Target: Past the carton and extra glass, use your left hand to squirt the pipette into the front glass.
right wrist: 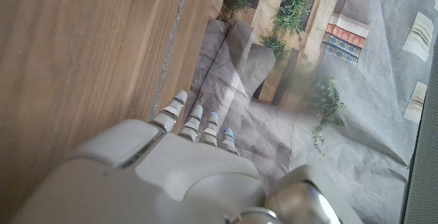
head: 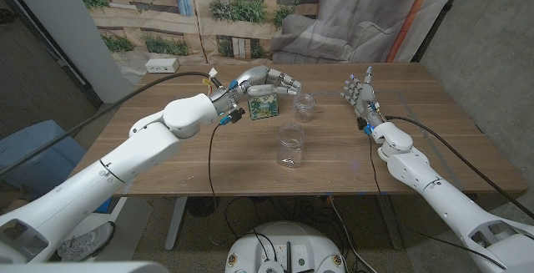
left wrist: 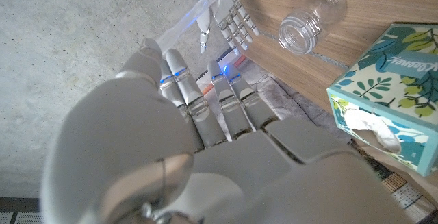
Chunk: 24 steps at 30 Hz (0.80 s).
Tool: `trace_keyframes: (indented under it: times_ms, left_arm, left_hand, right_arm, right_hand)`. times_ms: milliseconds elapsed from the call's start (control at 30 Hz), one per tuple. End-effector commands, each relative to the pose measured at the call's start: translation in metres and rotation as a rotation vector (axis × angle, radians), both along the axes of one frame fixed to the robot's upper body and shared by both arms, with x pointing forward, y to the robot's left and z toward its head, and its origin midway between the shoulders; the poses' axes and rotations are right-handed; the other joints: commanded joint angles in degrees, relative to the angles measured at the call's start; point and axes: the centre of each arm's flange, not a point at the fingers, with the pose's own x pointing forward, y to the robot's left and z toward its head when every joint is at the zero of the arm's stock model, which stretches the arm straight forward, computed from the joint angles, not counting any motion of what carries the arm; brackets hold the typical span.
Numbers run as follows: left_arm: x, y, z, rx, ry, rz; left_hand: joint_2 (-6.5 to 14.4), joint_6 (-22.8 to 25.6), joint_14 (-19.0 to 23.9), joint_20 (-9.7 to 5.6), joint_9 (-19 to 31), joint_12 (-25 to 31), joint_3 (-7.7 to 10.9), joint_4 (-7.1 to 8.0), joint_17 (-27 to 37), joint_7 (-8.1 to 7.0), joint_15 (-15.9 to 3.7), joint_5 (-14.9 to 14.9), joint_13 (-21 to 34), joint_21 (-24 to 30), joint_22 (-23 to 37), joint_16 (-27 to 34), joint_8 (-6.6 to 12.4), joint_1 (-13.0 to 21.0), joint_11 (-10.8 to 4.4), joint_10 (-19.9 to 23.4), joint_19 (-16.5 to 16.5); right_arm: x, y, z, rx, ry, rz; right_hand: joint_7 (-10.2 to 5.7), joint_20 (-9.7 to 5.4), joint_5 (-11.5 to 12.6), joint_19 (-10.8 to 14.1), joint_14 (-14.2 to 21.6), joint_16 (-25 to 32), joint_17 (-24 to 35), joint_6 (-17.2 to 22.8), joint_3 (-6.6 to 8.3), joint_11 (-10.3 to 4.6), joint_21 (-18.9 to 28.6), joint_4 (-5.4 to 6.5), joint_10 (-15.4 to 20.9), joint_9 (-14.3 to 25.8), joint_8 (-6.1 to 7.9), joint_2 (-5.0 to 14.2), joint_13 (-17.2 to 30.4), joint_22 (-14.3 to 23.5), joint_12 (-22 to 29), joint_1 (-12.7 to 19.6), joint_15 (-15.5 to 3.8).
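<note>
Hovering above the carton [head: 262, 103], the left hand [head: 265, 80] had its fingers partly curled; whether it held a pipette I couldn't tell; the front glass [head: 290, 145] stood nearer, past the extra glass [head: 305, 106]; next, I reckoned, carry forward over it; the right hand [head: 361, 96] waited, fingers upright, holding nothing.

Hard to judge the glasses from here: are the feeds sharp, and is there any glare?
Head view: sharp, evenly lit; front glass and rear glass faint, see-through. Left wrist view: left hand close and soft; carton crisp. Right wrist view: backdrop hazy.
</note>
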Motion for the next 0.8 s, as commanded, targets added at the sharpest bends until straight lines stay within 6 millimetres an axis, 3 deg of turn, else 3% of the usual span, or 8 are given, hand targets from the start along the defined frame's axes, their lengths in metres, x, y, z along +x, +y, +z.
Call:
trace_keyframes:
  times_ms: [33,700,800]
  left_arm:
    - [-0.01,0.002,0.02,0.013,-0.035,0.032]
    - [-0.026,0.022,0.045,0.05,-0.156,0.096]
    - [-0.028,0.027,0.049,0.066,-0.207,0.122]
  left_hand:
    - [0.39,-0.26,-0.3,0.08,0.19,-0.21,0.33,0.27,-0.07,0.34,-7.45,0.55,0.17,-0.13,0.09,-0.14,-0.18,0.04,-0.02,-0.18,-0.12]
    - [0.52,-1.0,-0.25,0.29,0.19,-0.31,0.7,0.06,-0.16,0.46,-7.38,0.59,0.15,-0.1,0.1,-0.26,-0.32,-0.06,0.02,-0.92,0.0]
    - [0.56,-1.09,-0.22,0.2,0.19,-0.31,0.76,0.06,-0.16,0.38,-7.34,0.6,0.15,-0.09,0.1,-0.26,-0.33,-0.1,0.02,-1.02,0.02]
  right_arm:
    - [0.0,0.0,0.0,0.0,0.0,0.0]
    - [0.0,0.0,0.0,0.0,0.0,0.0]
    - [0.0,0.0,0.0,0.0,0.0,0.0]
  right_hand:
    - [-0.56,0.08,0.28,0.3,-0.5,0.33,0.26,0.07,-0.43,-0.08,0.29,-0.04,-0.12,0.11,0.38,3.36,0.16,0.3,0.17,0.01,-4.76]
    - [-0.47,0.03,0.27,0.32,-0.45,0.35,0.25,0.11,-0.44,-0.34,0.3,-0.04,0.04,0.11,0.41,3.35,0.16,0.3,0.22,0.0,-4.74]
    - [-0.53,0.06,0.27,0.31,-0.44,0.35,0.25,0.12,-0.44,0.38,0.29,-0.05,-0.32,0.11,0.41,3.35,0.14,0.3,0.07,0.01,-4.69]
